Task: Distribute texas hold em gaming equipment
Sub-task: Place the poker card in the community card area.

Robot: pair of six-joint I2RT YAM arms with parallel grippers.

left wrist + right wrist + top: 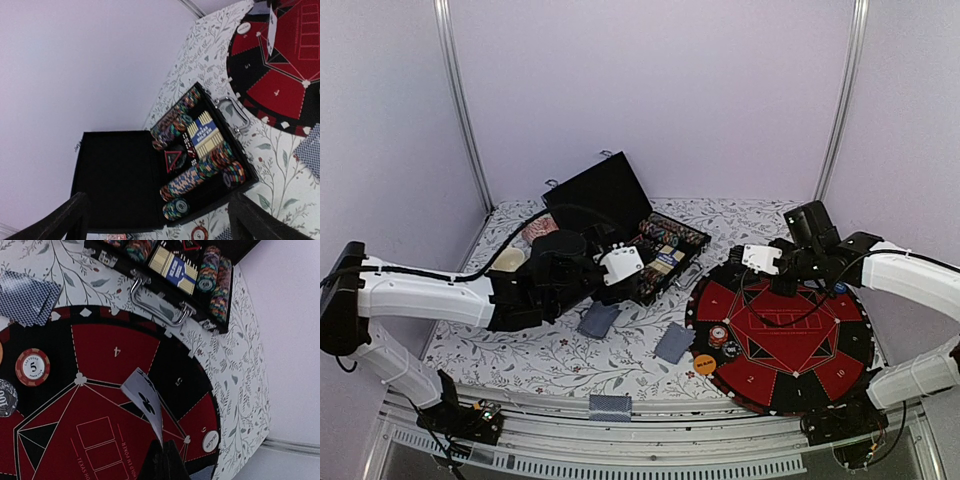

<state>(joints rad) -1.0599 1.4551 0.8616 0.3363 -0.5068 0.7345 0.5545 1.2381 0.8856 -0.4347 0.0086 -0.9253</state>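
My left gripper (159,201) hangs open above the open black case (115,175), with nothing between its fingers (67,217). Rows of multi-coloured poker chips (200,172) and a boxed deck (204,134) fill the case. My right gripper (163,442) is shut on the edge of a playing card (144,399) showing a club. It holds the card upright over the round red and black mat (115,352). On the mat lie a red 5 chip (32,367), a dark chip (5,397), an orange button (705,364) and a white dealer button (210,441).
Grey-blue face-down cards lie on the floral cloth at left of the mat (599,318), (674,343), and near the front edge (610,407). A pink dish (538,230) and a cream cup (508,258) sit behind my left arm. The case lid (600,190) stands up.
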